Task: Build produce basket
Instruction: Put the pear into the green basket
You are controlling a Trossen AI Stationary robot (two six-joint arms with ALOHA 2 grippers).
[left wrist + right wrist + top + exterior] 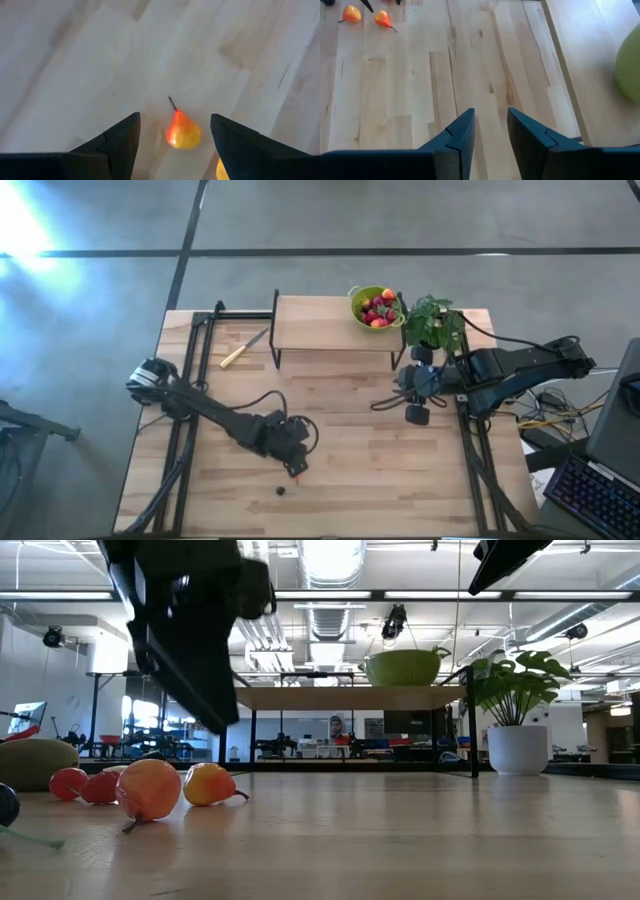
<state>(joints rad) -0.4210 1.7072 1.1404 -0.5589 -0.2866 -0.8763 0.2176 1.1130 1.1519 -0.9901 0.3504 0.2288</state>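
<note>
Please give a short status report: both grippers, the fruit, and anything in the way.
Left gripper open, over small orange pear on the table. Right gripper empty near shelf. Green basket on shelf, fruit inside. Nothing blocking.

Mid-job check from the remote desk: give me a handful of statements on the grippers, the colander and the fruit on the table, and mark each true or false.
1. The left gripper is open above a small orange-red pear-like fruit. True.
2. The lime-green colander sits on the raised wooden shelf. True.
3. The colander is empty. False: red and orange fruit fill it.
4. The right gripper holds a fruit. False: nothing is between its fingers, only bare table below.
5. The yellow-handled knife lies inside the colander. False: it lies on the table beside the shelf.
6. The potted plant stands next to the colander. True.
</note>
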